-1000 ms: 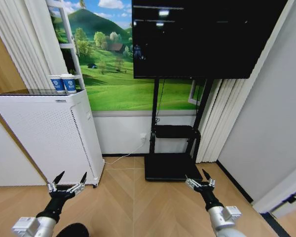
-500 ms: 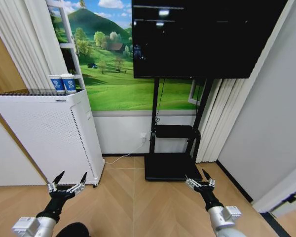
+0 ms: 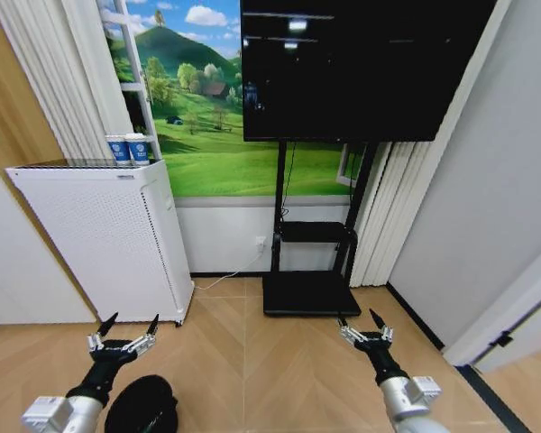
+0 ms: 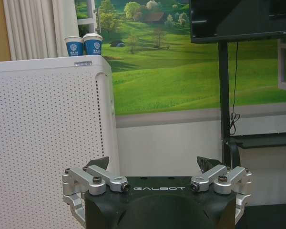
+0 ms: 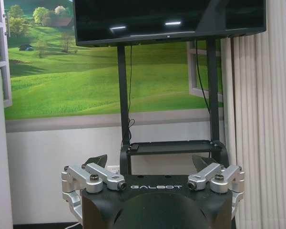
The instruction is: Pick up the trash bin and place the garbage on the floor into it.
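1. Head view showed the trash bin, a round black thing, low down on the floor, close in front of the robot.
2. It sat just beside the left arm, a little to the right of it.
3. The left pincer hung above the floor, up past the bin, not touching it.
4. Its two dark fingers were spread wide apart and held nothing. The left wrist view showed the same left pincer with a big gap between the tips.
5. The right pincer hung over the floor on the other side, well apart from the bin.
6. Its fingers were spread wide too and held nothing. The right wrist view showed that right pincer the same way.
7. A tall white box with tiny holes stood on the floor by the wall, behind the left pincer.
8. Two blue and white paper cups stood on top of it, touching each other.
9. A big black TV hung on a black stand behind the right pincer.
10. A green hill picture covered the wall between the box and the TV.
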{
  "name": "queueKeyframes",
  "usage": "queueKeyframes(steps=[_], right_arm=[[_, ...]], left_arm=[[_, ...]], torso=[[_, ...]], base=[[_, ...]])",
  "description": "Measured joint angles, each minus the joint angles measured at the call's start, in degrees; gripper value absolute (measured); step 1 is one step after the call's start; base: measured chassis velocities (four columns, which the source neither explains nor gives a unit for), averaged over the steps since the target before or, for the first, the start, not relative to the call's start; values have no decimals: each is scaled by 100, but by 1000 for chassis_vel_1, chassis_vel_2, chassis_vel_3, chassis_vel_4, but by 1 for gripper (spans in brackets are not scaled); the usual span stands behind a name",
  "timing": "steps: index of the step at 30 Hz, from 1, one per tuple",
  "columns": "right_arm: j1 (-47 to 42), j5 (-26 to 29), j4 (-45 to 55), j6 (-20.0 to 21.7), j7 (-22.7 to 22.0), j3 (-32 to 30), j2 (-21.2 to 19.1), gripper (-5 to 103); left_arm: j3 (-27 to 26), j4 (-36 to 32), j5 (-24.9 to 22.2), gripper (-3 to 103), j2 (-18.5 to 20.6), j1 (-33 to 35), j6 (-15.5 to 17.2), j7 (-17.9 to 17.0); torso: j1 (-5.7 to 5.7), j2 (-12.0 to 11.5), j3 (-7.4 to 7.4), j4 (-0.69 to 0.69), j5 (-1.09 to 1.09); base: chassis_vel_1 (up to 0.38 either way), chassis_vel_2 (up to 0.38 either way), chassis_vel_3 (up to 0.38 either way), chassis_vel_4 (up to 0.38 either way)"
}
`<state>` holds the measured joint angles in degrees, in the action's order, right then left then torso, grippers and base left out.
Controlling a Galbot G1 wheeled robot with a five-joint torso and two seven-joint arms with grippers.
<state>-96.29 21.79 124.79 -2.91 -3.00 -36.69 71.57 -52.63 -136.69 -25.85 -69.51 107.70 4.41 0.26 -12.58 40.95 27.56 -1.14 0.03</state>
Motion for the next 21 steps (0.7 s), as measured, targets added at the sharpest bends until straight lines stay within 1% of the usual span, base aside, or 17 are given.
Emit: queueKeyframes(steps=[3, 6, 7, 8, 10, 11, 12, 14, 15, 16, 17, 18, 19, 21], right_arm=[[0, 0, 0, 0, 0, 0, 0, 100], [2, 0, 0, 0, 0, -1, 0, 100], [0, 0, 0, 0, -1, 0, 0, 100], [2, 0, 0, 0, 0, -1, 0, 100], [0, 0, 0, 1, 0, 1, 0, 100], [4, 0, 0, 0, -1, -2, -1, 100], [4, 0, 0, 0, -1, -2, -1, 100], [1, 0, 1, 0, 0, -2, -1, 100], [1, 0, 1, 0, 0, -2, -1, 100], [1, 0, 0, 0, -1, -2, -1, 100], [1, 0, 0, 0, -1, -1, -1, 100], [1, 0, 0, 0, -1, -1, -1, 100], [0, 0, 1, 0, -1, -2, -1, 100], [0, 0, 0, 0, -1, -1, -1, 100]], left_arm=[[0, 0, 0, 100, 0, 0, 0, 0], [0, 0, 0, 100, 0, 0, 1, -1], [0, 0, 0, 100, 0, 0, 0, 0], [0, 0, 0, 100, 0, 0, 1, 0], [-1, 1, 0, 100, 0, 0, 0, -2], [0, 0, 0, 100, 0, 0, 0, 1], [0, 0, 0, 100, 0, 0, 0, 1], [0, 1, 0, 100, 0, 0, 0, 0], [0, 1, 0, 100, 0, 0, 0, 0], [0, 1, 0, 100, 0, 0, 0, 2], [0, 0, 0, 100, 0, 0, 0, 2], [0, 0, 0, 100, 0, 0, 0, 2], [0, 1, 0, 100, 0, 1, 0, 1], [0, 1, 0, 100, 0, 0, 0, 1]], torso=[[1, -1, -1, 0, -6], [2, -3, -3, 1, -3], [1, -5, -2, -1, 2], [3, -5, -4, 0, -6], [3, -6, -4, 1, -7], [3, -7, -4, 1, 1], [3, -7, -4, 1, 1], [5, -7, -5, 1, -8], [5, -7, -5, 1, -8], [6, -9, -6, 0, -4], [5, -10, -5, 1, 4], [5, -10, -5, 1, 4], [6, -10, -7, 0, -9], [6, -10, -7, 0, -9]], base=[[275, -279, -282, 292], [315, -307, -315, 313], [316, -308, -296, 319], [310, -344, -296, 331], [338, -351, -310, 353], [366, -335, -372, 375], [366, -335, -372, 375], [358, -363, -349, 352], [377, -363, -349, 348], [431, -353, -386, 348], [431, -353, -386, 348], [431, -353, -386, 348], [399, -286, -392, 288], [417, -286, -392, 273]])
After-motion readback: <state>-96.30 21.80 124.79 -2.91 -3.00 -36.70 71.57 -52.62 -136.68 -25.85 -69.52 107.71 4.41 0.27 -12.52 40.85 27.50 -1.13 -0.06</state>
